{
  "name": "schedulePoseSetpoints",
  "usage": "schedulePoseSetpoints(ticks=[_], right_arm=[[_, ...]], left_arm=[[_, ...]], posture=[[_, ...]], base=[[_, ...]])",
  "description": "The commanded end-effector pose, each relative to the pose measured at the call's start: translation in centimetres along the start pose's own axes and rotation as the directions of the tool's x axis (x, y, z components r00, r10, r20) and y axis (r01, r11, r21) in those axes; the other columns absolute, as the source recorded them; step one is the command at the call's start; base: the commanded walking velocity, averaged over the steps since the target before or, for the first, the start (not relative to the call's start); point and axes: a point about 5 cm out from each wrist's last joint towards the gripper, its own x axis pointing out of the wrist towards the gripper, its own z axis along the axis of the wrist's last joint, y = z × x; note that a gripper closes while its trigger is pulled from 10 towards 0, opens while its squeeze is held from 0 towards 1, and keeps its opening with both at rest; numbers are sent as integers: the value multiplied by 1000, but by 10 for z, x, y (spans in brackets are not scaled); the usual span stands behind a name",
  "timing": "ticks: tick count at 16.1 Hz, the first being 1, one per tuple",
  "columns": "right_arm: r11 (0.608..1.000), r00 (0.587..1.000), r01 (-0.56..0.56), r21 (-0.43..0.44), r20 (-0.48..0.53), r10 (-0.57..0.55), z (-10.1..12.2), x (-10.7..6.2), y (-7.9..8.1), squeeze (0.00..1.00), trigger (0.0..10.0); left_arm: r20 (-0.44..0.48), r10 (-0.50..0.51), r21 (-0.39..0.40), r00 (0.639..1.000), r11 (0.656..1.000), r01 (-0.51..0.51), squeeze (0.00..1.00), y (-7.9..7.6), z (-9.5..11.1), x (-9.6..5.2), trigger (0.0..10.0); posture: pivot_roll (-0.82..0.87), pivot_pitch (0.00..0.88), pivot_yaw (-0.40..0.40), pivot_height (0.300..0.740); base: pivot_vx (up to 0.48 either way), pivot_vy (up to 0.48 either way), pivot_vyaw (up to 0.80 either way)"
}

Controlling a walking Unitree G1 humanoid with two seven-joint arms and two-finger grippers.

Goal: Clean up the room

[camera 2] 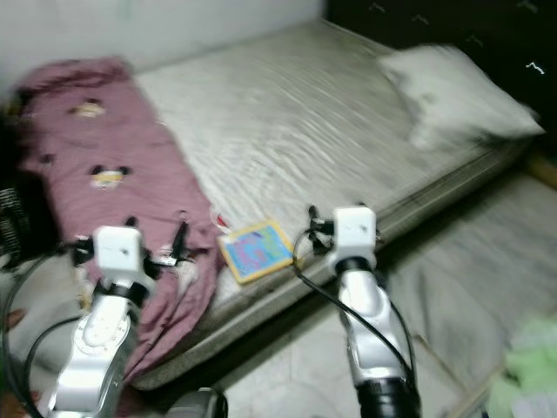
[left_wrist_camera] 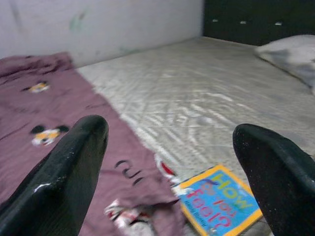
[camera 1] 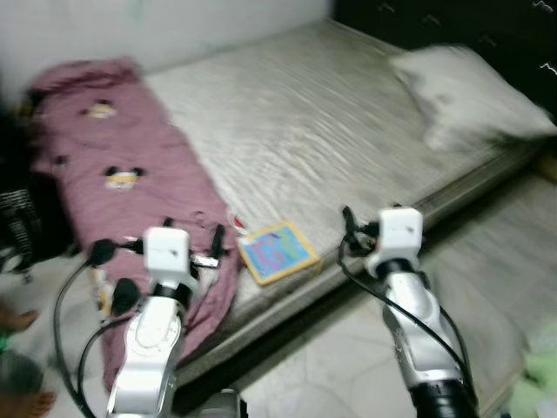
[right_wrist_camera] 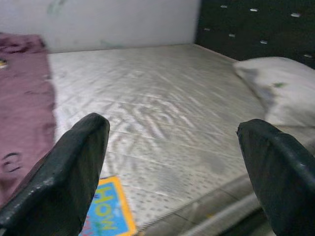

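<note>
A blue picture book with a yellow border [camera 1: 277, 252] lies near the front edge of the bare grey mattress [camera 1: 305, 131]. Left of it a maroon blanket with cartoon mouse prints [camera 1: 113, 148] covers the bed's left side and hangs over the edge. A white pillow [camera 1: 466, 91] rests at the far right end. My left gripper [camera 1: 196, 231] hovers open over the blanket's lower part, just left of the book [left_wrist_camera: 219, 201]. My right gripper [camera 1: 352, 222] is open too, at the bed's edge right of the book [right_wrist_camera: 108, 209]. Nothing is between either pair of fingers.
A small red-and-white scrap [camera 1: 235, 220] lies between blanket and book. A person's bare feet [camera 1: 17, 318] show at the lower left, beside a dark object [camera 1: 17, 218]. Something light green [camera 1: 535, 383] sits on the floor at the lower right. A dark wardrobe [camera 1: 487, 26] stands behind the pillow.
</note>
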Motion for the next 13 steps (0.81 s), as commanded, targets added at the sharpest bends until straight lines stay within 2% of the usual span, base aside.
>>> schedulePoseSetpoints(ticks=[1, 13], right_arm=[[999, 1000, -29, 20, 6, 29, 3, 2, 10, 0, 10000], [999, 999, -44, 17, 7, 44, 3, 3, 11, 0, 10000]], left_arm=[[-6, 22, 19, 1000, 1000, -22, 0, 8, 1, -1, 10000], [9, 2, 22, 1000, 1000, -2, 0, 4, 4, 2, 10000]], posture=[[26, 73, -11, 740], [19, 73, -13, 740]], base=[[0, 0, 800], [0, 0, 800]])
